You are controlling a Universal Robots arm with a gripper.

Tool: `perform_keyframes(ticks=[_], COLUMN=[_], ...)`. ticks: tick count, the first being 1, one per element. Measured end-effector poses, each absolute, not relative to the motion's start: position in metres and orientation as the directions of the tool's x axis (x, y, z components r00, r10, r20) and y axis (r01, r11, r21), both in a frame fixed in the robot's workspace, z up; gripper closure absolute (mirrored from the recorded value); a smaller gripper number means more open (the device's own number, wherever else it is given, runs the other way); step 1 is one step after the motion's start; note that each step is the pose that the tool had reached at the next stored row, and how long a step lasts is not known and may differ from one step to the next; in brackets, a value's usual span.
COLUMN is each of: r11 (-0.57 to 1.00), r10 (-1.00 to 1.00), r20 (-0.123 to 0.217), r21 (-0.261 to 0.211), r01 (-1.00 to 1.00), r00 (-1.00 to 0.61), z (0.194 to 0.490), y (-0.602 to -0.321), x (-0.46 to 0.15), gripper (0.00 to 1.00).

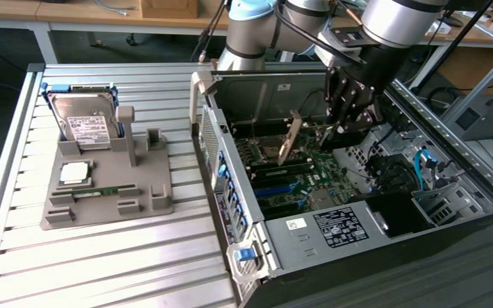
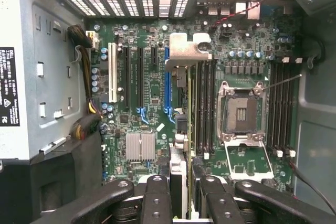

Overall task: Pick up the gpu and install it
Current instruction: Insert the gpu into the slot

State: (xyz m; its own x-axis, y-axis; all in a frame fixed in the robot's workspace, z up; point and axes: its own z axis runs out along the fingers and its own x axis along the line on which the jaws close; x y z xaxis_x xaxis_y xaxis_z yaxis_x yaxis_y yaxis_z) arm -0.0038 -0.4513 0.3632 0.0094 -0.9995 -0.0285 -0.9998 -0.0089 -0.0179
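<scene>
The gpu (image 1: 287, 138) is a thin card seen nearly edge-on inside the open PC case (image 1: 229, 192), hanging slightly tilted above the green motherboard (image 1: 302, 179). My gripper (image 1: 327, 132) reaches down into the case and is shut on the card's near end. In the wrist view the gpu (image 2: 182, 129) runs away from the black fingers (image 2: 156, 195), and its silver end bracket (image 2: 188, 51) is at the far end. My gripper (image 2: 181, 195) holds it between the blue slot (image 2: 167, 85) and the black memory slots (image 2: 205, 108). I cannot tell if the card touches a slot.
On the exterior view's left, a grey fixture (image 1: 156, 199) on the slatted table holds a silver hard drive (image 1: 88, 125), a processor chip (image 1: 75, 172) and a RAM stick (image 1: 92, 191). The power supply (image 1: 341, 228), CPU socket (image 2: 241, 111), heatsink (image 2: 140, 146) and cables (image 2: 86, 77) crowd the case.
</scene>
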Motion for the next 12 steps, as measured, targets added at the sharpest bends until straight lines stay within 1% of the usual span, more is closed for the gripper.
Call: perform_keyframes(ticks=[12], r11=[-0.009], r10=[-1.0], r20=[-0.029], r21=[-0.018], r01=[-1.0], r00=[0.01], z=[0.3597], y=[-0.4591], x=[-0.0055], gripper=[0.73])
